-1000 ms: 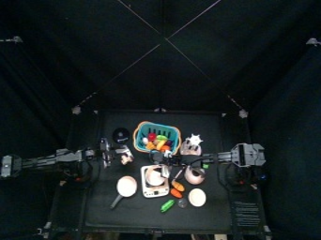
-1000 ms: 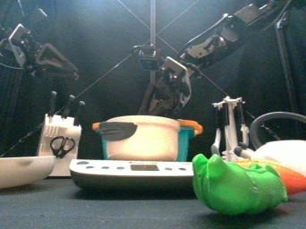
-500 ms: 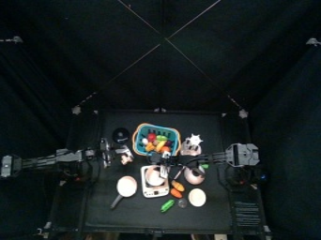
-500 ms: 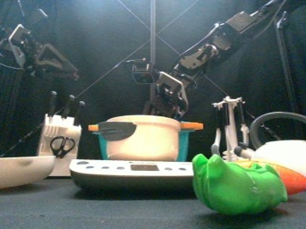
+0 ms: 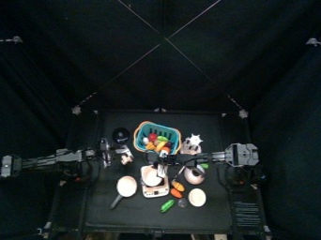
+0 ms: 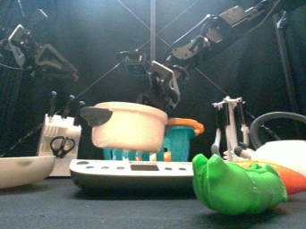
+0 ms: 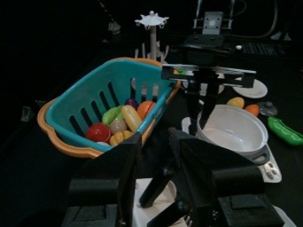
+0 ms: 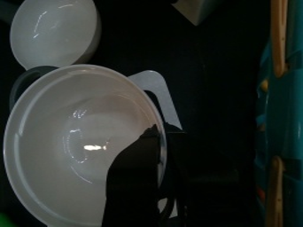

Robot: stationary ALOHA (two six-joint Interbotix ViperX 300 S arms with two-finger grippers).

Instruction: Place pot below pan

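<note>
The pot (image 6: 128,123), white outside and pale inside, hangs tilted above the white scale (image 6: 131,170). My right gripper (image 6: 160,89) is shut on its rim. In the right wrist view one jaw lies inside the pot (image 8: 73,146) at the rim, under my right gripper (image 8: 158,142). In the top view the pot (image 5: 153,174) is over the scale (image 5: 158,191), with my right gripper (image 5: 164,170) on it. The pan (image 5: 127,186) lies to the left of the scale; it also shows in the right wrist view (image 8: 53,27) and front view (image 6: 21,170). My left gripper (image 7: 164,155) is open and empty at the table's left (image 5: 105,161).
A teal basket (image 5: 157,139) of toy vegetables stands behind the pot, also in the left wrist view (image 7: 101,111). A flat white dish (image 5: 197,197) lies right of the scale. A green toy (image 6: 239,183) is at the front. A utensil holder (image 6: 60,134) and a rack (image 6: 230,125) stand further back.
My right gripper has come down onto the pot's rim, closed on it, lifted it off the scale and tilted it. The left arm has not moved.
</note>
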